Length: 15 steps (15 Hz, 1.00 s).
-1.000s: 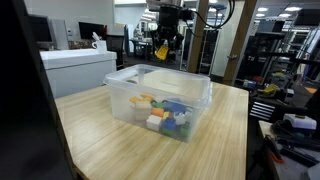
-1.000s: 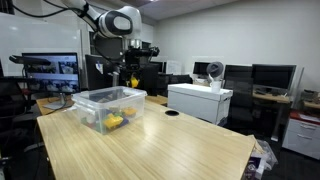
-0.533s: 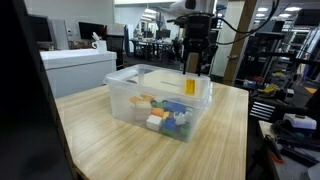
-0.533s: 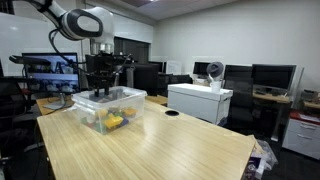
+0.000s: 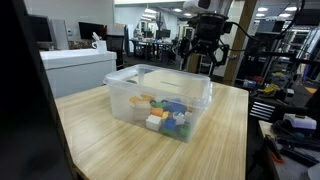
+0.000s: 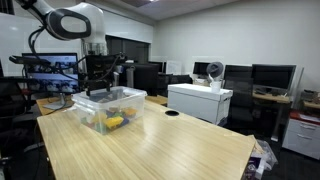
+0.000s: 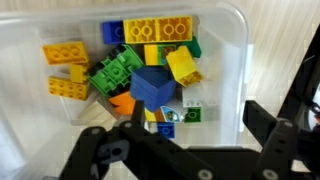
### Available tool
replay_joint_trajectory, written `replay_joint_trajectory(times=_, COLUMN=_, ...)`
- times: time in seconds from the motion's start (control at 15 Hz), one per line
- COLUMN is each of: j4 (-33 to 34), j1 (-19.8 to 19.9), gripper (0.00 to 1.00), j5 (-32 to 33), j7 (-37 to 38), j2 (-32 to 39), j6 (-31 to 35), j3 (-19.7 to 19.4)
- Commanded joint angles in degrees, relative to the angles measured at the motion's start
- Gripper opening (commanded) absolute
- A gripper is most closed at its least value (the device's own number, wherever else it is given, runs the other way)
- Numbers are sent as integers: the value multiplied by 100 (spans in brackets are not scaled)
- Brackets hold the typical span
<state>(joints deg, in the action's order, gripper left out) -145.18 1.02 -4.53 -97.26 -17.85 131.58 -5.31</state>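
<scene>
Fig.: scene as I see it from the operator's desk. My gripper (image 5: 207, 62) hangs over the far end of the clear plastic bin (image 5: 125, 102), above the rim; it sits over the same bin in an exterior view from the opp. side (image 6: 97, 82). Gripper state: jaws spread wide, nothing betw. them; in the wrist view (image 7: 195, 128) the two dark fingers (image 7: 268, 128) frame the lower edge and the gap shows only the bin's contents below. Bin: stands on the light wooden table (image 5: 90, 135), approx. mid-table, lid off, walls see-through. Contents: a loose heap of toy bricks (image 5: 165, 112), piled toward one end. Wrist view, top to bottom: a wide yellow brick (image 7: 158, 32) w/ hollow underside up, against the far wall; a blue brick (image 7: 112, 32) just beside it; a green brick (image 7: 117, 72) tilted; a large blue block (image 7: 152, 85) at the centre of the heap, touching the green one; an orange piece (image 7: 122, 103) partly under the blue block. Two studded yellow bricks (image 7: 65, 52) lie at the edge of the heap on the bin floor. Bkgd.: a white cabinet (image 5: 75, 70) beyond the table; office monitors (image 6: 268, 78) further off.
</scene>
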Motion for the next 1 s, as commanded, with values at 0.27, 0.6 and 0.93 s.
replay_joint_trajectory(times=0.27, j4=2478, j1=425, gripper=100, j5=-208, j7=1164, j2=1969, j6=436, j3=-670)
replay_joint_trajectory(times=0.6, j4=3878, j1=847, gripper=100, j5=-117, j7=2671, j2=3561, j6=1044, j3=-592)
replay_joint_trajectory(times=0.93, j4=5239, j1=173, gripper=100, j5=105, j7=4927, j2=4538, j6=647, j3=-1092)
